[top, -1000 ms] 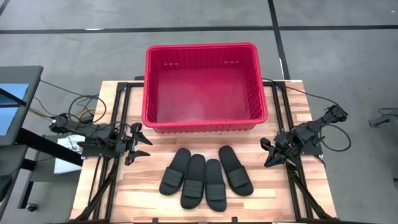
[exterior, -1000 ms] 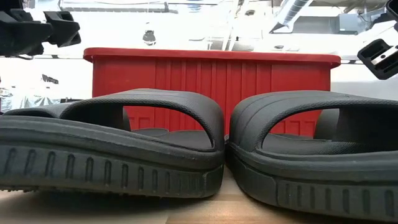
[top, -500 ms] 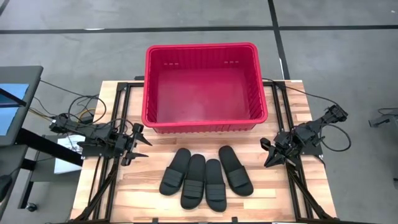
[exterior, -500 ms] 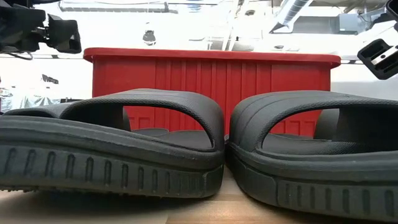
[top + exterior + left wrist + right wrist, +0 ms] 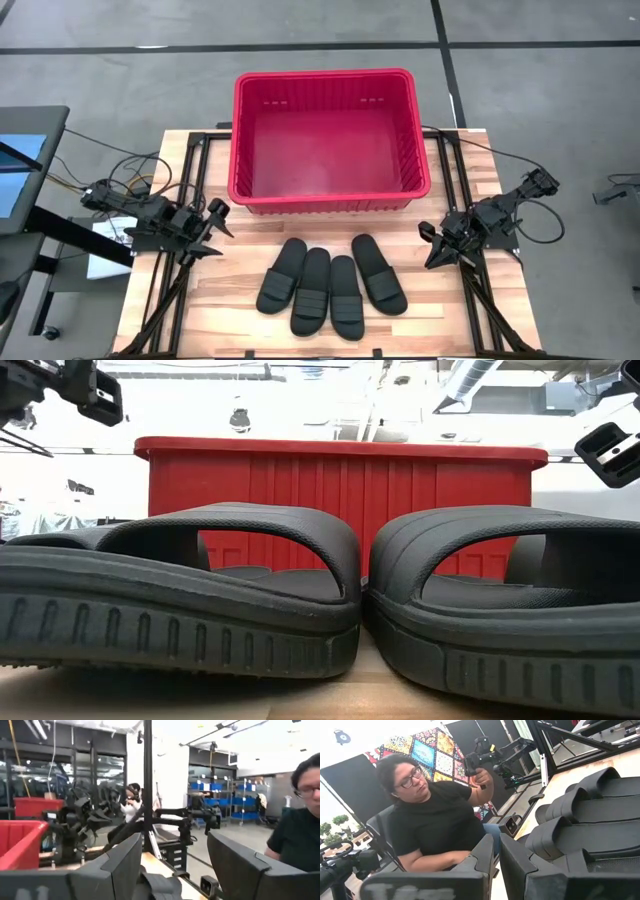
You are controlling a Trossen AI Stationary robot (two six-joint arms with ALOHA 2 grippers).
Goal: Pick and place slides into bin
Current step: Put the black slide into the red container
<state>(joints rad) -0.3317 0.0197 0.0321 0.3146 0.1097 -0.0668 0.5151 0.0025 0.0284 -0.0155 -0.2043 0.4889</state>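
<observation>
Grey concrete floor surrounds my wooden bench (image 5: 200,300), and nothing of the job is done yet: the bin (image 5: 325,198) sits empty at the twelve o'clock end, its open mouth facing up so I can drop things straight in. All four slides (image 5: 330,287) lie in a tight row at six o'clock, just in front of the bin's near wall, soles down and touching flank to flank. I judge that packing will make the first pick awkward, so an outer one looks the easiest start.

My left claw (image 5: 212,228) hangs at nine o'clock, off the row's left end, fingers half open and carrying nothing, which suits an approach to the leftmost slide. My right claw (image 5: 436,246) waits at three o'clock, clenched on nothing, well clear of the footwear.

From bench height the slides fill the foreground: matte black, thick soles with vertical grooves along the edge, and a broad arched strap (image 5: 250,535) with fine ribbing. They look soft and a little squashy, so a pinch across the strap should hold, I reckon. Across the bench a person (image 5: 432,822) sits holding a control handle.
</observation>
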